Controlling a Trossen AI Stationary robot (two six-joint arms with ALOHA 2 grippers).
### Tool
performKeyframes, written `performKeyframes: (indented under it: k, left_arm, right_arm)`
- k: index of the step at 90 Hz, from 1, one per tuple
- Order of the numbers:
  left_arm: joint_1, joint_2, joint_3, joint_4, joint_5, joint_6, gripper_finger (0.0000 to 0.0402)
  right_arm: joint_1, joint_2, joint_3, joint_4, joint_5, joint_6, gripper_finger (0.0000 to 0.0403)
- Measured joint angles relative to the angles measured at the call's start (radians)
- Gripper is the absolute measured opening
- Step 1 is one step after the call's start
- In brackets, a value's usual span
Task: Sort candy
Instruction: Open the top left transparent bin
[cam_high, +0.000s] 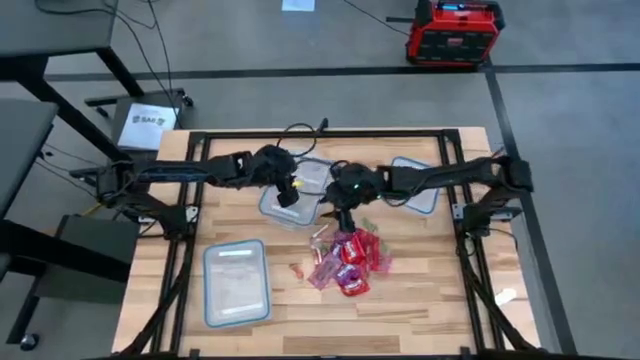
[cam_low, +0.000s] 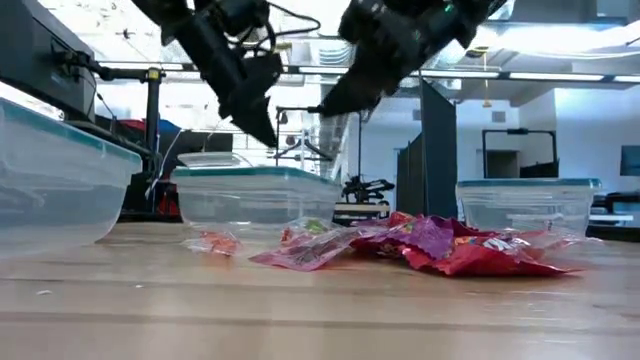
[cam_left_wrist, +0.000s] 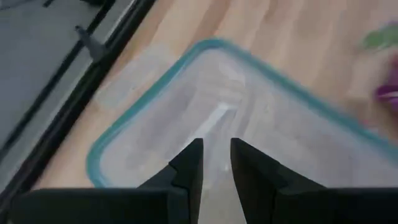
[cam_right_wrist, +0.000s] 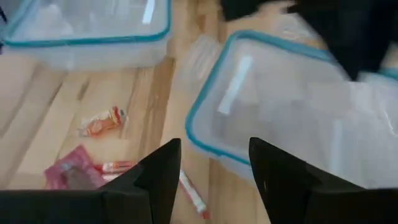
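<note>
Candy, a heap of shiny red and pink wrapped packets (cam_high: 348, 262), lies on the wooden worktop (cam_high: 420, 300), so sorting looks barely begun. Left hand (cam_left_wrist: 216, 163) hovers over the middle clear blue-rimmed plastic container (cam_high: 300, 190), fingers nearly closed, empty. Right hand (cam_right_wrist: 211, 163) hangs above the heap's edge, parted, holding nothing.

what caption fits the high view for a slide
Both grippers, left gripper and right gripper, hover by a clear blue-rimmed plastic container, above a pile of red and pink wrapped candy.

Wooden table (cam_high: 420, 300) bearing candy (cam_high: 348, 262), containers (cam_high: 236, 283)
</note>
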Motion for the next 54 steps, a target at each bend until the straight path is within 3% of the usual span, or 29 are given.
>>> performKeyframes:
  k: [14,33,54]
  left_arm:
    - [-0.06,0.013,-0.001,-0.02,0.059,-0.138,0.0068]
    - [-0.134,0.021,-0.052,-0.023,0.033,-0.281,0.0068]
    - [-0.123,0.02,-0.135,-0.055,-0.034,-0.23,0.0068]
  right_arm:
    - [-0.075,0.018,-0.001,-0.007,0.005,-0.068,0.0179]
    - [-0.198,0.18,-0.001,0.181,0.006,0.005,0.0179]
    - [-0.203,0.254,0.002,0.166,0.005,0.038,0.0179]
